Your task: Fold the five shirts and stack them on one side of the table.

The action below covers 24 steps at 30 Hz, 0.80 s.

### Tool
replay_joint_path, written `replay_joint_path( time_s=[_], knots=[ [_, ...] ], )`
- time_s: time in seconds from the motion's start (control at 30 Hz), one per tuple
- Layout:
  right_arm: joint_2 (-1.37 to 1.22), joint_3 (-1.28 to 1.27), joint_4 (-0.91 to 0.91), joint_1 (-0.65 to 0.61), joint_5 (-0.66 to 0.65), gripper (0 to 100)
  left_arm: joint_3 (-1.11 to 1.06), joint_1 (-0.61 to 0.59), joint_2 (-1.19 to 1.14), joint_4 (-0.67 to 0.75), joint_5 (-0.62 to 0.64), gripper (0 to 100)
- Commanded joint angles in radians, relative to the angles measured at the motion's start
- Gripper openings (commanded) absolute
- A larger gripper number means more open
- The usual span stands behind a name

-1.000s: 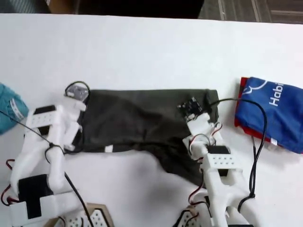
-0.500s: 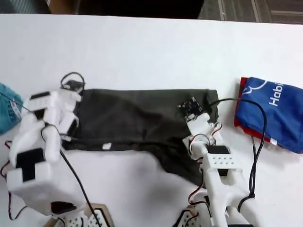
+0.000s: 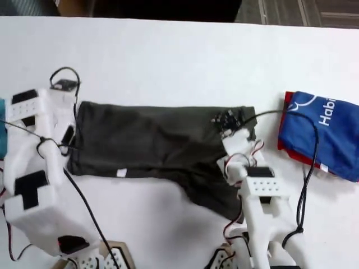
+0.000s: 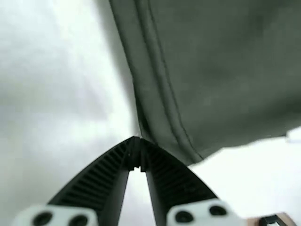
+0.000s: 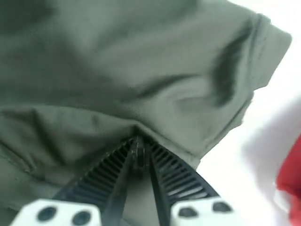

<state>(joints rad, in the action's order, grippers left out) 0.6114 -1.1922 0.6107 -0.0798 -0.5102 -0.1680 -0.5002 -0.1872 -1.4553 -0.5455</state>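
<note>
The dark shirt [image 3: 151,140] lay flat on the worktop [image 3: 179,56]. The left end effector [image 4: 136,162] pinched its left hem, the right end effector [image 5: 139,150] a fold at its right end, likely tensioning it for folding. The blue folded shirt [image 3: 325,131] sat at right.

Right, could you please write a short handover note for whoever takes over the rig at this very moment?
Left gripper: shut, pinching the hem at one end of the dark shirt.
Right gripper: shut on bunched fabric at the shirt's other end, nearest the stack.
The dark shirt lies across the middle of the table, partly folded, with one part trailing toward the arms.
Done: a folded blue shirt lies on a red shirt at the table's side beyond the right arm.
Left: finish folding the dark shirt, stack it, then do the remaining shirts.
</note>
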Motion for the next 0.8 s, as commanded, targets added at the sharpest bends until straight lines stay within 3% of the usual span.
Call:
replay_joint_path(
  time_s=[0.0, 0.17, 0.37, 0.5, 0.77],
  knots=[
    [0.041, 0.232, 0.174, 0.004, 0.066, 2.1, 0.087, 0.014, 0.135, -0.049, 0.0, 3],
    [-0.012, 0.44, 0.234, -0.005, 0.084, 2.2, 0.217, 0.137, 0.164, -0.02, 0.077, 3],
    [-0.334, 0.526, 0.134, 0.004, 0.08, 2.2, 0.234, 0.301, -0.071, 0.164, 0.21, 3],
    [-0.544, 0.637, 0.145, 0.016, 0.084, 2.2, 0.302, 0.318, -0.241, 0.226, 0.287, 3],
    [-0.846, 0.931, 0.332, 0.073, 0.086, 2.2, 0.507, 0.319, -0.5, 0.143, 0.299, 3]
  ],
)
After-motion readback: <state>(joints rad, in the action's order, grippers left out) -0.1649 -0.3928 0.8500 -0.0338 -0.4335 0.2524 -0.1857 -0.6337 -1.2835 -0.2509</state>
